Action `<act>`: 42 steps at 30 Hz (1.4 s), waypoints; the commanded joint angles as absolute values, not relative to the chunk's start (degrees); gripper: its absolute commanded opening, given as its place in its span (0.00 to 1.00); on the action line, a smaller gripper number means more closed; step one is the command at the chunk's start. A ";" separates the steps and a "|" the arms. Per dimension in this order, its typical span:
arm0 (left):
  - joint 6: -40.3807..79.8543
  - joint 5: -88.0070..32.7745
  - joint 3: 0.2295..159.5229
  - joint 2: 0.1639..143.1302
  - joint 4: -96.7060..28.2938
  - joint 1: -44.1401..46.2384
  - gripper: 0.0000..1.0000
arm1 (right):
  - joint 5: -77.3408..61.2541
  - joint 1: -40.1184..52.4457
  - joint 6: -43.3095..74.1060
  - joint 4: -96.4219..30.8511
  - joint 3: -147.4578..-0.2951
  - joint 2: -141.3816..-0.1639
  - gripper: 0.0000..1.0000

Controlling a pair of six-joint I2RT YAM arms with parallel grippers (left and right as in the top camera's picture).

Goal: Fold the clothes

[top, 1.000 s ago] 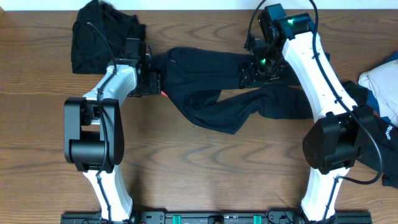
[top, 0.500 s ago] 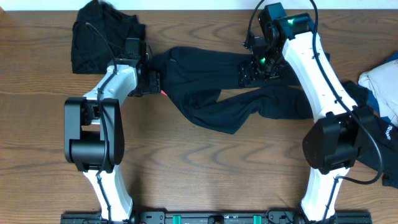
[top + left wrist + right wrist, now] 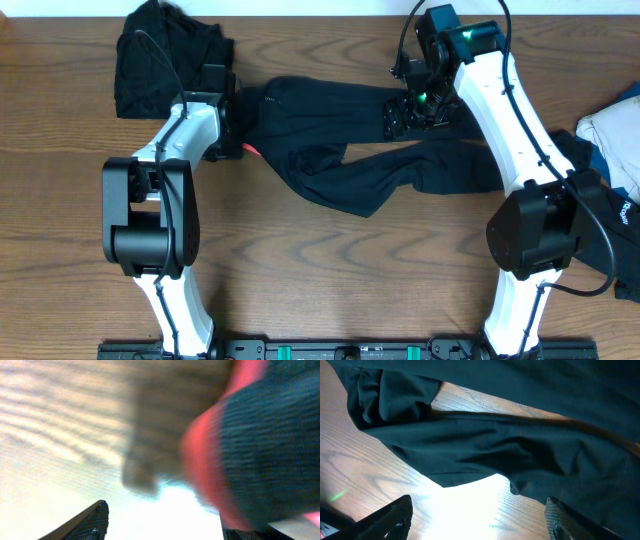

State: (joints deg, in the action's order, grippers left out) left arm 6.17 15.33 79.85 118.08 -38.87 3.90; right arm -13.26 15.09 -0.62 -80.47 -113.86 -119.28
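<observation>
The long black trousers [image 3: 370, 140] lie stretched across the far middle of the table, both legs running right. At their left end a sliver of the coral-red inner band [image 3: 250, 150] shows. My left gripper [image 3: 238, 128] sits at that end, open. In the left wrist view, which is blurred, the red band [image 3: 200, 460] lies close to the right finger [image 3: 245, 533], with bare wood between the fingers. My right gripper [image 3: 398, 118] hovers open over the trouser legs. In its wrist view the black fabric [image 3: 510, 445] fills the top, and wood shows between the fingers [image 3: 395, 515].
A heap of black clothes [image 3: 160, 55] lies at the far left corner. White and blue clothes [image 3: 615, 125] sit at the right edge, with another black garment [image 3: 605, 235] below them beside the right arm's base. The near half of the table is bare wood.
My left gripper has drawn slightly left, and the waistband end with its red sliver shifted left with it. The right arm has not moved.
</observation>
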 commanded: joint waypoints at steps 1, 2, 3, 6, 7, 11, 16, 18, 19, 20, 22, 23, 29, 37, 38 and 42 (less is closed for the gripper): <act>6.11 21.54 78.98 119.37 -40.56 3.55 0.72 | -13.15 15.49 -0.54 -81.60 -113.49 -119.37 0.83; 6.17 21.52 78.98 119.37 -40.80 3.57 0.72 | -13.17 15.64 -0.80 -82.46 -113.34 -119.37 0.83; 6.55 21.47 78.98 119.28 -41.21 3.57 0.72 | -12.99 15.86 -0.97 -83.24 -112.90 -119.37 0.82; 8.69 18.76 79.00 118.30 -42.06 3.73 0.72 | -11.88 16.47 -0.56 -83.59 -110.85 -119.37 0.81; 8.67 15.86 79.00 117.71 -41.98 3.73 0.72 | -11.00 16.60 0.89 -83.07 -109.80 -119.37 0.81; 7.73 5.50 79.05 113.93 -40.80 3.73 0.72 | -5.30 16.64 6.50 -79.99 -105.78 -119.37 0.81; 3.42 -5.63 79.02 110.43 -40.75 3.73 0.57 | -5.34 16.36 6.59 -77.14 -102.78 -119.37 0.81; 2.83 -8.97 79.02 109.67 -40.69 3.73 0.36 | -5.34 16.36 6.59 -76.25 -102.24 -119.37 0.81; 2.83 -10.07 79.02 109.38 -40.66 3.73 0.24 | -5.34 16.36 6.59 -76.03 -102.19 -119.37 0.81; 2.85 -11.05 79.02 109.03 -40.66 3.73 0.21 | -5.34 16.36 6.59 -75.88 -102.19 -119.37 0.82; 2.85 -13.56 79.02 108.42 -40.69 3.73 0.06 | -5.34 16.36 6.59 -75.55 -102.19 -119.37 0.82; 2.94 -15.11 79.02 108.25 -40.71 3.73 0.06 | -5.32 16.36 6.59 -75.40 -102.19 -119.37 0.82; 4.32 -18.61 77.12 108.36 -40.05 3.73 0.06 | -5.39 16.38 6.61 -74.61 -102.19 -119.37 0.82; 4.89 -18.11 72.62 109.08 -31.18 3.66 0.06 | -5.41 16.58 6.61 -75.46 -102.19 -119.37 0.82; 5.39 -16.93 72.60 109.34 -30.70 3.62 0.06 | -5.43 16.58 6.61 -75.72 -102.19 -119.37 0.82; 6.26 -14.87 72.60 110.15 -28.38 3.57 0.06 | -5.43 16.58 6.61 -75.99 -102.19 -119.37 0.82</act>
State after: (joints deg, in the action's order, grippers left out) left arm 5.34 -16.49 72.71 109.30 -29.36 3.81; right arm -5.72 16.32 5.87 -75.83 -102.45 -119.31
